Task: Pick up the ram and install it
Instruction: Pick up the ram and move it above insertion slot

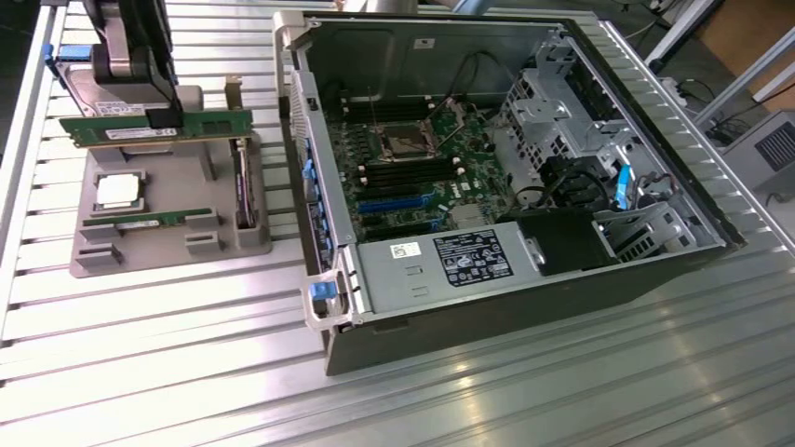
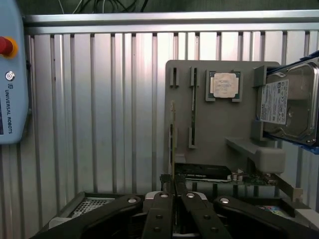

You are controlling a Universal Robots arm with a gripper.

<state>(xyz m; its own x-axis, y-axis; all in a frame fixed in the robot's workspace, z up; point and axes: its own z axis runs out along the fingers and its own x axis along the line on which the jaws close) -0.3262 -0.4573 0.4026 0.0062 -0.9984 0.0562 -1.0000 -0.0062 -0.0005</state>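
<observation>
Hand (image 1: 163, 115) clamped on the ram (image 1: 205, 126), stick level over grey holder (image 1: 168, 253), the exterior view's left. Processor (image 1: 118, 190) seated in holder. Open computer case (image 1: 497, 312) just beside, both on ribbed table (image 1: 186, 372).

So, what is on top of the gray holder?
A silver processor chip, a second green stick and a card on edge. The gripper, shut on the ram, hides most of the hard drive at the holder's far end.
</observation>
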